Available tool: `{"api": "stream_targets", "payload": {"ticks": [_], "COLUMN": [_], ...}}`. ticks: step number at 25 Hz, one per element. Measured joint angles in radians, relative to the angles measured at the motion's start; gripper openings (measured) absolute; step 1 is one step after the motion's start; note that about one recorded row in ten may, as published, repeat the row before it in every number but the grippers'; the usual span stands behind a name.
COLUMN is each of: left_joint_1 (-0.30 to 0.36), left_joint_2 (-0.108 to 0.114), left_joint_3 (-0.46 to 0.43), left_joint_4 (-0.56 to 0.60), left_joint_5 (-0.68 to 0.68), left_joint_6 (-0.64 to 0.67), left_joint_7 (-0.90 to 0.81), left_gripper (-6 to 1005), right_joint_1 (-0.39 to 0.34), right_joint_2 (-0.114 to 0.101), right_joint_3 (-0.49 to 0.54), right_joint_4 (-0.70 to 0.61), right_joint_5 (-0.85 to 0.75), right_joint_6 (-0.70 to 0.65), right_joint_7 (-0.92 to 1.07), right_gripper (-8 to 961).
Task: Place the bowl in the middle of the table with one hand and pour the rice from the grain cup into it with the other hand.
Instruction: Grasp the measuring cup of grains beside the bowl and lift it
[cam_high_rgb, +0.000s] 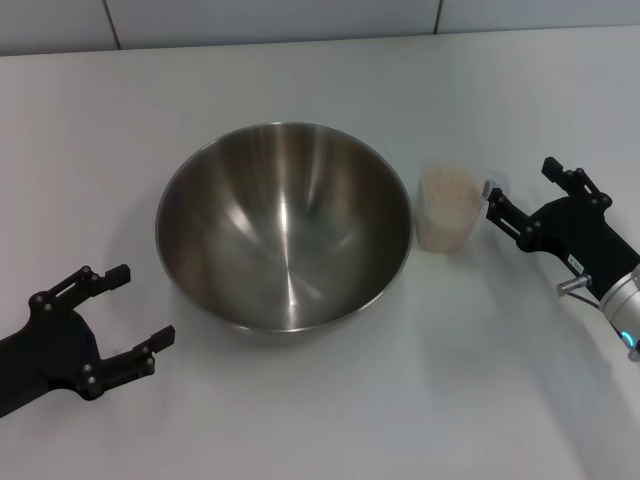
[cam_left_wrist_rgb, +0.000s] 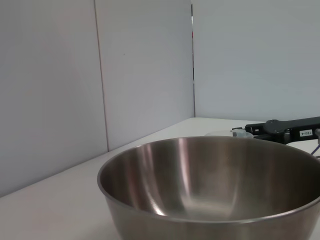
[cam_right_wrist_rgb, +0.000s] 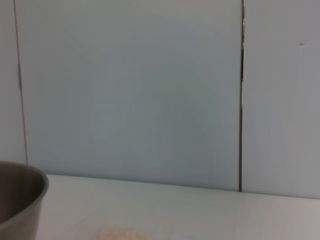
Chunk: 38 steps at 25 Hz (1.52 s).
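The steel bowl (cam_high_rgb: 285, 230) stands empty in the middle of the white table (cam_high_rgb: 480, 390). The grain cup (cam_high_rgb: 447, 208) stands upright just right of the bowl, filled with rice (cam_high_rgb: 447, 186). My right gripper (cam_high_rgb: 522, 192) is open, right of the cup, with its fingers pointing at the cup and close to it. My left gripper (cam_high_rgb: 140, 305) is open and empty at the front left, a little apart from the bowl. The left wrist view shows the bowl (cam_left_wrist_rgb: 215, 190) up close, with the right gripper (cam_left_wrist_rgb: 285, 131) beyond it. The right wrist view shows the bowl's edge (cam_right_wrist_rgb: 20, 200) and the top of the rice (cam_right_wrist_rgb: 120, 234).
A pale panelled wall (cam_high_rgb: 300, 20) runs along the table's far edge. Bare tabletop lies in front of the bowl and at the front right.
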Motion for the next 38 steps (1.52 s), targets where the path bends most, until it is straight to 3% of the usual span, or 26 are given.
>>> {"api": "stream_targets", "payload": {"ticks": [15, 27, 32, 38], "left_joint_1": [-0.003, -0.010, -0.011, -0.012], "left_joint_2": [-0.001, -0.001, -0.001, -0.001], "left_joint_3": [0.002, 0.012, 0.014, 0.018], "left_joint_4": [0.000, 0.000, 0.000, 0.000], "left_joint_5": [0.000, 0.000, 0.000, 0.006], "left_joint_6": [0.001, 0.003, 0.003, 0.004], "left_joint_7": [0.000, -0.004, -0.008, -0.013], "left_gripper": [864, 864, 864, 864], "right_joint_1": [0.011, 0.012, 0.012, 0.008], "right_joint_2": [-0.001, 0.000, 0.000, 0.000], "right_joint_3": [0.003, 0.004, 0.005, 0.009], "right_joint_4": [0.004, 0.008, 0.014, 0.016], "right_joint_5": [-0.004, -0.006, -0.006, -0.003], "right_joint_6": [0.006, 0.002, 0.000, -0.046], "right_joint_7": [-0.002, -0.002, -0.002, -0.003], "right_gripper": [718, 276, 50, 14]}}
